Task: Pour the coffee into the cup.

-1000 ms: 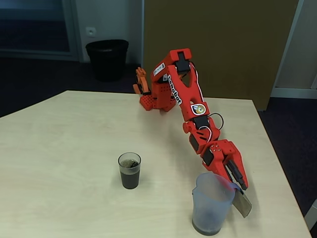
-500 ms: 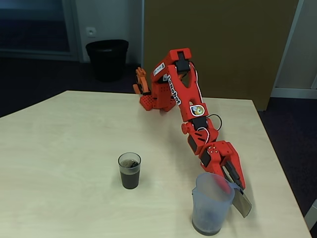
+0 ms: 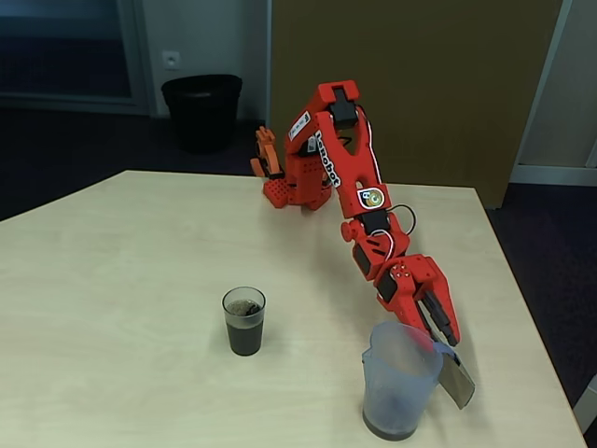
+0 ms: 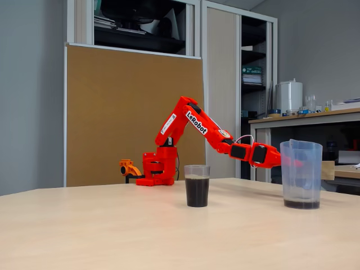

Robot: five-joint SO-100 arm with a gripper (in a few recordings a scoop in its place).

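The cup (image 3: 244,320) stands on the table left of the arm, about two-thirds full of dark coffee (image 3: 244,335); in the side-on fixed view the cup (image 4: 197,185) stands mid-table. A translucent jug (image 3: 399,381) stands upright at the front right, with a thin dark layer of coffee (image 4: 302,203) at its bottom. My red gripper (image 3: 448,347) reaches down behind the jug's right side, at the grey handle (image 3: 457,381). The jug hides how the jaws stand. From the side the gripper is a red blur through the jug (image 4: 301,174).
The wooden table (image 3: 112,280) has its right edge close behind the jug. The arm's red base (image 3: 289,182) sits at the far edge. A black bin (image 3: 201,110) stands on the floor beyond the table.
The arm has drawn back slightly, so the gripper has shifted up and left in the overhead view. The jug and the cup have stayed in place.
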